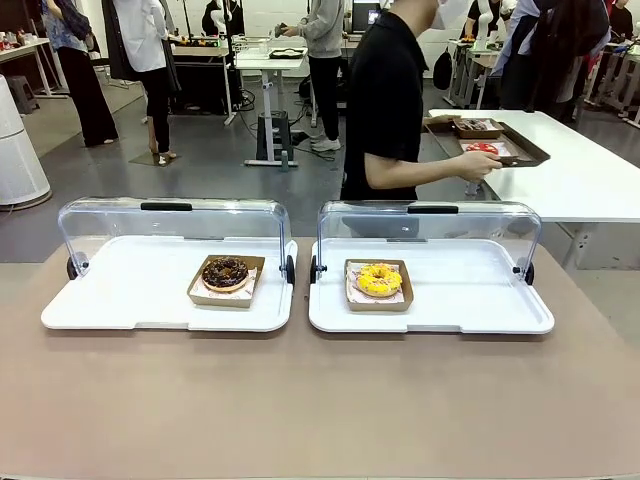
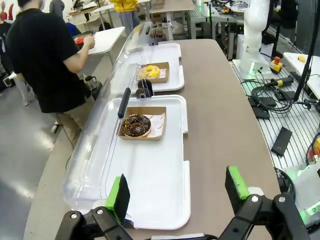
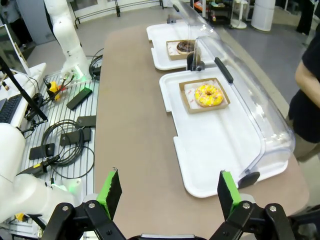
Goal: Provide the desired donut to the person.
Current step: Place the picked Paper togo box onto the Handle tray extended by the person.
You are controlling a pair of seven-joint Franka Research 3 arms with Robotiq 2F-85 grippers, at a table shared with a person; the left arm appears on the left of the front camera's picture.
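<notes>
A chocolate donut [image 1: 225, 272] lies in a brown paper tray on the left white display tray [image 1: 130, 300], whose clear lid is swung back. A yellow-glazed donut [image 1: 379, 279] sits in its own paper tray on the right display tray [image 1: 470, 300], lid open too. The person [image 1: 388, 100] in a black T-shirt stands at the far side, turned sideways, holding a brown tray [image 1: 500, 148] over the neighbouring table. My left gripper [image 2: 177, 192] hovers open short of the near end of the chocolate donut [image 2: 136, 124] tray. My right gripper [image 3: 167, 192] is open over the table edge, with the yellow donut [image 3: 208, 95] ahead.
A white table [image 1: 580, 170] stands at the back right. Cables and black boxes lie on the metal rack [image 3: 65, 130] beside the brown tabletop [image 1: 320, 400]. Other people stand farther back in the room.
</notes>
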